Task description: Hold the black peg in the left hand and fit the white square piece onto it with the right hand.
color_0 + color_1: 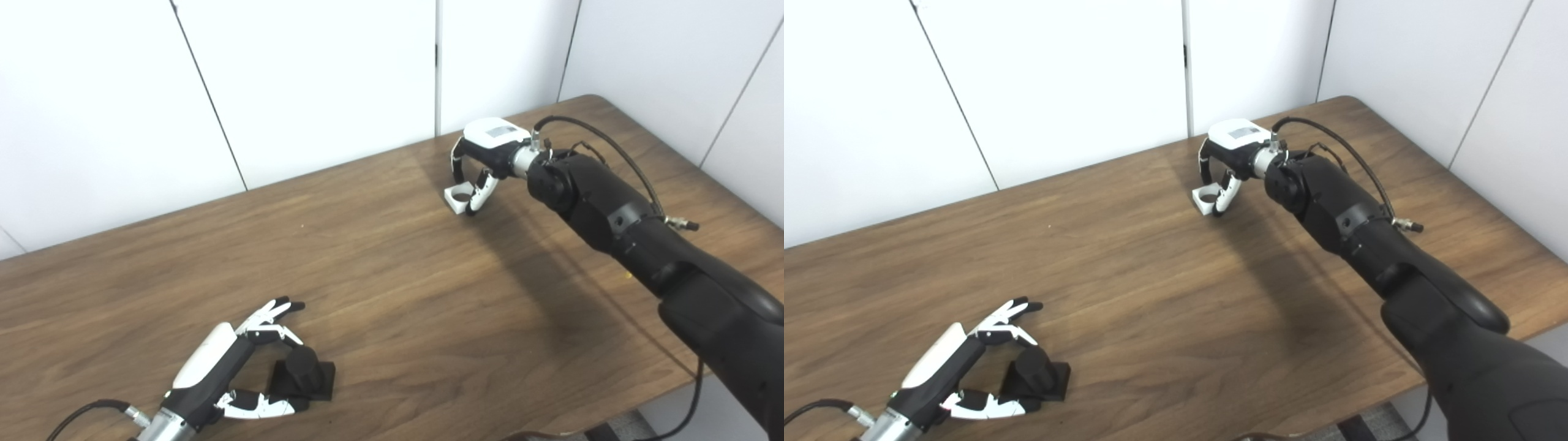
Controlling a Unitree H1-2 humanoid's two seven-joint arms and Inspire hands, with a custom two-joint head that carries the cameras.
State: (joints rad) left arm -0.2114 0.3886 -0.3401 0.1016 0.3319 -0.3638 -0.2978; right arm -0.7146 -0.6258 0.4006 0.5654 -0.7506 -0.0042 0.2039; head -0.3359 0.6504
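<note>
Both hands closing in on their parts

Lower left, the left hand cups the black peg, fingers apart; upper right, the right hand curls loosely round the white square piece on the counter. A shallow pinch could skid it away.

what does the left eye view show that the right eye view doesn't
Both eye views frame the right arm's lower body running off the right edge. Both eye views show some floor beyond the table's near edge. Both show the left hand around the black peg, and the right hand arched over the white square piece.
</note>
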